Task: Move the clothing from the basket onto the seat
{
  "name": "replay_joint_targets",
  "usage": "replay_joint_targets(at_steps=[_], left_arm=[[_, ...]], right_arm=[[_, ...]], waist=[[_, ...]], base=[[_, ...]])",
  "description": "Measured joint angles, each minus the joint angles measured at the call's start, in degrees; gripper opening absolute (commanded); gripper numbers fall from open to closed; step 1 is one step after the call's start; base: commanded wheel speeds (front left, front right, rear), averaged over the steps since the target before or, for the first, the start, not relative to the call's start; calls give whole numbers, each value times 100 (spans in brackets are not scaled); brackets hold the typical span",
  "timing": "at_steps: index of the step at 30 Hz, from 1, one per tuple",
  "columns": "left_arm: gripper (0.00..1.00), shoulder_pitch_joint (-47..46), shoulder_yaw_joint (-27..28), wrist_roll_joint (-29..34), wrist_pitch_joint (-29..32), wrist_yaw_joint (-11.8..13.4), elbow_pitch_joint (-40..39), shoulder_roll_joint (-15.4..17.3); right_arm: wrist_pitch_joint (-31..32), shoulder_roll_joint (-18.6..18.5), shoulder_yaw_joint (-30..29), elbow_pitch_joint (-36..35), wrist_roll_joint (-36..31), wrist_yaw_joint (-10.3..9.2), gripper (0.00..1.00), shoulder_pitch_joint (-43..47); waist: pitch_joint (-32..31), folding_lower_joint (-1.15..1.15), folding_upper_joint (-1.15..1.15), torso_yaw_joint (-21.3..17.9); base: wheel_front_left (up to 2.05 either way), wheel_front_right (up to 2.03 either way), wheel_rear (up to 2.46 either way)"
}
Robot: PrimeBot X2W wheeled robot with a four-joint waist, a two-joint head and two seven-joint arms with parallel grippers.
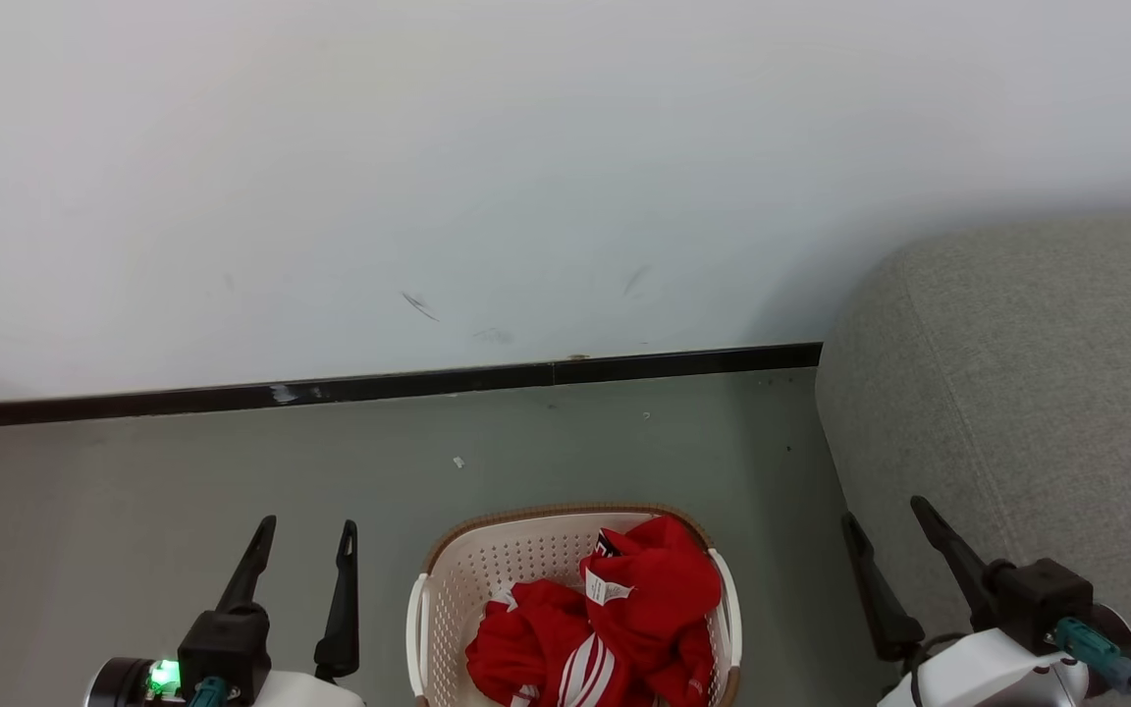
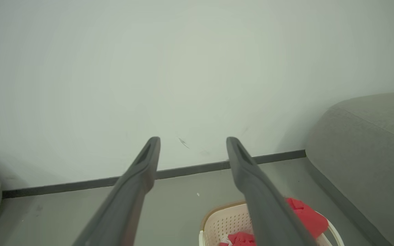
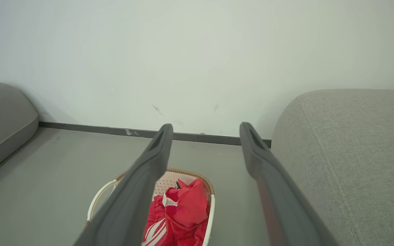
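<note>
Left jaws apart, empty, above floor (image 1: 134,462), left of basket. Basket (image 1: 472,579) on floor at centre, near wall (image 1: 526,147); red clothing (image 1: 654,599) heaped inside. Right jaws apart, empty, right of basket, beside edge of grey seat (image 1: 1037,393).

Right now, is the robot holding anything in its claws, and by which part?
Nothing is held. The left gripper and right gripper are both open and empty, either side of the basket; the clothing lies inside it.
</note>
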Motion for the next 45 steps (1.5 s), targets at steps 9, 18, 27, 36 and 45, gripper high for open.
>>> replay_joint_targets(at_steps=[9, 18, 27, 36, 45], left_arm=[[100, 0, 162, 164, -77, 56, 47, 73], [100, 3, 287, -40, -77, 9, 247, -13], [100, 3, 398, -189, -77, -48, 393, -35], [100, 3, 463, -203, -77, -98, 468, -41], [100, 3, 525, -203, -77, -143, 505, -49]], right_arm=[[-44, 24, -10, -19, -263, 0, 100, 13], [-44, 25, -51, -18, -96, 0, 100, 14], [-44, 25, -49, -15, -67, 0, 100, 14], [-44, 25, -45, -9, -30, 0, 100, 55], [-44, 27, -21, -2, -29, 0, 100, 127]], waist=[[-5, 0, 0, -23], [-11, -1, 0, -40], [-13, -1, 0, -54], [-29, -1, 0, -49], [-41, -2, 0, -35]], base=[[0, 0, 0], [0, 0, 0], [0, 0, 0], [0, 0, 0], [0, 0, 0]])
